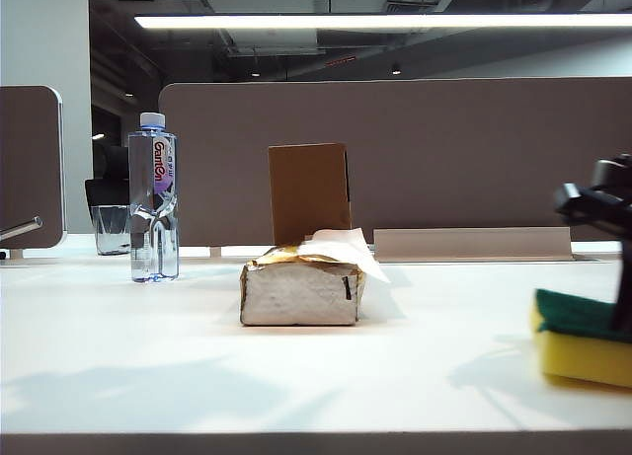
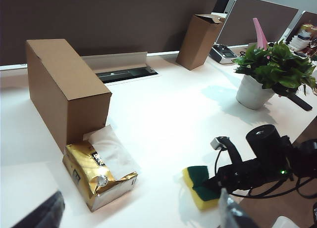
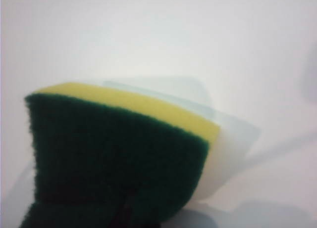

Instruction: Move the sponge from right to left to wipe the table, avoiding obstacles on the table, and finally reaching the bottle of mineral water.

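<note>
Yellow foam under a thin dark green scouring layer: that is your sponge (image 1: 583, 341), sitting on the white table (image 1: 148, 366) at the far right edge of the exterior view, green side up. Your right gripper (image 1: 620, 322) comes down onto it from above and is clenched on it; the right wrist view shows the green face filling the lower part of the picture, with the grip point at its near edge. The left gripper (image 2: 133, 213) hangs released, jaws wide, above the near left part of the table, holding nothing.

Judge the sponge as light, soft and springy. It will squash under a hard pinch and drag on the matte surface, so hold it across the thick foam sides rather than by the thin green layer, and press lightly so it slides instead of rolling over.

To its left, in the middle of the table, lies the silver-grey tissue pack (image 1: 301, 289) with white tissue poking out; just behind it stands the brown cardboard box (image 1: 309, 190). Both look light and would shove or tip easily, so pass on their near side. The mineral water bottle (image 1: 153, 203) stands upright further left, with a glass cup (image 1: 111, 228) behind it. It is tall and narrow, so you should keep well clear of it.
</note>
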Controlling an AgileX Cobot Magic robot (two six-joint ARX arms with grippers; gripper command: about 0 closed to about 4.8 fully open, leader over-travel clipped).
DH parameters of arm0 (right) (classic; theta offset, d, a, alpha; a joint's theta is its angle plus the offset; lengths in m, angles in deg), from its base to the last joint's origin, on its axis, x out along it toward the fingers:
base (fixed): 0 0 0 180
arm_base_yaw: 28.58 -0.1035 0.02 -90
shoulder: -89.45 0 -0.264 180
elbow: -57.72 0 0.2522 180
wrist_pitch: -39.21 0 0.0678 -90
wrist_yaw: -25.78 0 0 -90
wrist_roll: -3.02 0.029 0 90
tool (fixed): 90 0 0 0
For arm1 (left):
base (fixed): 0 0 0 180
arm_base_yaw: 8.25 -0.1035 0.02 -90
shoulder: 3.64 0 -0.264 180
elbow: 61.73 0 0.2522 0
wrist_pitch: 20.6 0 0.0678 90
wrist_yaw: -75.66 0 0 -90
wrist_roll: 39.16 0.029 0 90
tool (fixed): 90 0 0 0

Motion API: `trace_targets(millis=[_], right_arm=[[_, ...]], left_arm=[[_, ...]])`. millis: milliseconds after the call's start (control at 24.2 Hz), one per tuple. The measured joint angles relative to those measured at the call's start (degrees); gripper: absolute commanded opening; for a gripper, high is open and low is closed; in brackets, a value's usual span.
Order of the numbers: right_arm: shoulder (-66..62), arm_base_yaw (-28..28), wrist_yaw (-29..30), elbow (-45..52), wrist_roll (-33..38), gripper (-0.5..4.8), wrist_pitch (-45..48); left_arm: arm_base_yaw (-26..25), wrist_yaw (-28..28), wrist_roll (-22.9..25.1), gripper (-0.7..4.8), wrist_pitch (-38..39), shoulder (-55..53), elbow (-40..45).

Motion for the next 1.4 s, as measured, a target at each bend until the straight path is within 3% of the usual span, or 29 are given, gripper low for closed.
trace_targets(millis=[372,909,1405], right_arm=[[-5.7,-10.7,-4.8,-0.2,7.1,-0.06,9.2],[-19.3,-22.3,-7.1,-10.2,10.9,-0.06,13.1],[-29.6,-29.3,-5.6,-19.7,13.7,-0.06,15.9]], left_arm=[[0.0,-0.2,0.0,4.02,0.0,0.9,0.0],[0.0,-0.2,0.0,4.02,0.0,2.2,0.0],[0.0,-0.2,0.0,4.02,0.0,2.5,0.0]])
